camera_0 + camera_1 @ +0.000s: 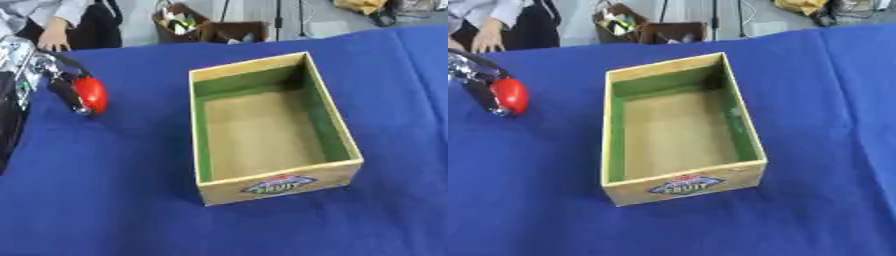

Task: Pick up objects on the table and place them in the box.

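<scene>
Left eye view: more of the left arm is shown along the left edge of the frame, silver and black, down to the lower left; the box (274, 130) is seen right of centre.
Right eye view: only the end of the arm is shown in the upper left corner, and the box is seen nearer the middle of the frame.
Count: one red object (90, 95), one box, one robot hand in view.
Left hand (66, 86): seen at the upper left of the frame, its dark fingers curled round the red object.
Red object: a rounded, glossy red thing, held in the left hand at the upper left, over the blue tabletop (105, 200); whether it touches the cloth cannot be told.
Relative place: the red object is left of the box and well apart from it, level with the box's far end.
Box: wooden, open-topped, green on its inner walls, a label on the near face; nothing is seen inside it.
Right hand: shown in neither view.
</scene>
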Robot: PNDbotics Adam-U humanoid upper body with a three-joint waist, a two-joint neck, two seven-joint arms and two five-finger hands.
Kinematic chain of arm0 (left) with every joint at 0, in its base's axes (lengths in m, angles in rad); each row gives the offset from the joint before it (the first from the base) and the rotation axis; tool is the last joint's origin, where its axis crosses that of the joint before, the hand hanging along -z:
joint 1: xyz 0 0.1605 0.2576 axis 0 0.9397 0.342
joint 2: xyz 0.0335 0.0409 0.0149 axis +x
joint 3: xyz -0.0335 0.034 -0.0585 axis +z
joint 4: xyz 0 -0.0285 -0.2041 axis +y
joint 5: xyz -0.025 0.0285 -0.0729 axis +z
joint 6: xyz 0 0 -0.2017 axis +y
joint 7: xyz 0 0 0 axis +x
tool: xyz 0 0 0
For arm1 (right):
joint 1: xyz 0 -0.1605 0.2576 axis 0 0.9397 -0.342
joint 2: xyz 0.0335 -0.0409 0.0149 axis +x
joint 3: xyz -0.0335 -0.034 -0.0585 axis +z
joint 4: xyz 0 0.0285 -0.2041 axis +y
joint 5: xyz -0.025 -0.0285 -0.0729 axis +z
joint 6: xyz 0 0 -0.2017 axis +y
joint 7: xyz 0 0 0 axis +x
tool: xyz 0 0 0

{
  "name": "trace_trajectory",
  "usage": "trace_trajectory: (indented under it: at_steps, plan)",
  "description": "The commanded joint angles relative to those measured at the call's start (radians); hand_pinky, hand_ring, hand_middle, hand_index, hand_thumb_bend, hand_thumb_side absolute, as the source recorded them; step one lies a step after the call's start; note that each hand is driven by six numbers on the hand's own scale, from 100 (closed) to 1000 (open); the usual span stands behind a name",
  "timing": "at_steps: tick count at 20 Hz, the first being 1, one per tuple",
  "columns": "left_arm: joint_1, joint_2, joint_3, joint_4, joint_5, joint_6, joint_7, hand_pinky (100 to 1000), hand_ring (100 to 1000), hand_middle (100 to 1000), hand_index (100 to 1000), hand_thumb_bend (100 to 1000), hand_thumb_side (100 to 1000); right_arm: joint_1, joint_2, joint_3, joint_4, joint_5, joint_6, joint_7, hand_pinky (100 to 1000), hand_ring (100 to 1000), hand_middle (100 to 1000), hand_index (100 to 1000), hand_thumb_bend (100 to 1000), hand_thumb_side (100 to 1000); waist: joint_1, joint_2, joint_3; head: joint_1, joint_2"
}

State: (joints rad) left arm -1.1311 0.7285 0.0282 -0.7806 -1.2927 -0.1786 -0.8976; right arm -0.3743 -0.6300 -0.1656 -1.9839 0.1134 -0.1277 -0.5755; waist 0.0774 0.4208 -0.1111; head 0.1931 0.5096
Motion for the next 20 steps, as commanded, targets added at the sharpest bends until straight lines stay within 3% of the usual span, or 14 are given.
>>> trace_trajectory:
  at_steps: [1, 6, 12, 14, 18, 20]
  plan:
    - [-0.017, 0.028, 0.012, -0.014, -0.005, -0.003, 0.019, 596, 779, 855, 1000, 226, 423, -0.007, -0.031, -0.007, -0.016, 0.006, -0.002, 0.004, 668, 701, 651, 696, 100, 903, -0.005, -0.018, -0.001, 0.004, -0.010]
    - [-0.016, 0.025, 0.014, -0.008, 0.007, -0.006, 0.054, 570, 754, 806, 945, 209, 448, -0.006, -0.030, -0.007, -0.016, 0.007, 0.000, 0.005, 669, 701, 651, 696, 100, 901, -0.005, -0.018, -0.001, 0.003, -0.011]
    - [-0.018, 0.023, 0.015, -0.001, 0.019, 0.002, 0.075, 527, 722, 723, 774, 136, 483, -0.004, -0.029, -0.008, -0.016, 0.008, 0.000, 0.004, 670, 702, 652, 697, 100, 900, -0.007, -0.019, 0.000, 0.001, -0.010]
    - [-0.020, 0.022, 0.016, -0.002, 0.030, 0.004, 0.085, 506, 702, 679, 669, 100, 470, -0.003, -0.028, -0.009, -0.016, 0.007, 0.001, 0.004, 670, 702, 651, 697, 100, 899, -0.008, -0.021, 0.002, 0.000, -0.008]
    - [-0.024, 0.020, 0.019, -0.012, 0.056, 0.009, 0.119, 498, 696, 657, 627, 100, 490, 0.000, -0.026, -0.010, -0.016, 0.006, 0.002, 0.004, 670, 702, 652, 697, 100, 898, -0.009, -0.028, 0.007, -0.003, -0.003]
    - [-0.026, 0.020, 0.020, -0.025, 0.071, 0.010, 0.140, 474, 671, 601, 578, 100, 512, 0.002, -0.025, -0.011, -0.016, 0.005, 0.002, 0.003, 670, 702, 652, 697, 100, 896, -0.011, -0.034, 0.010, -0.005, 0.000]
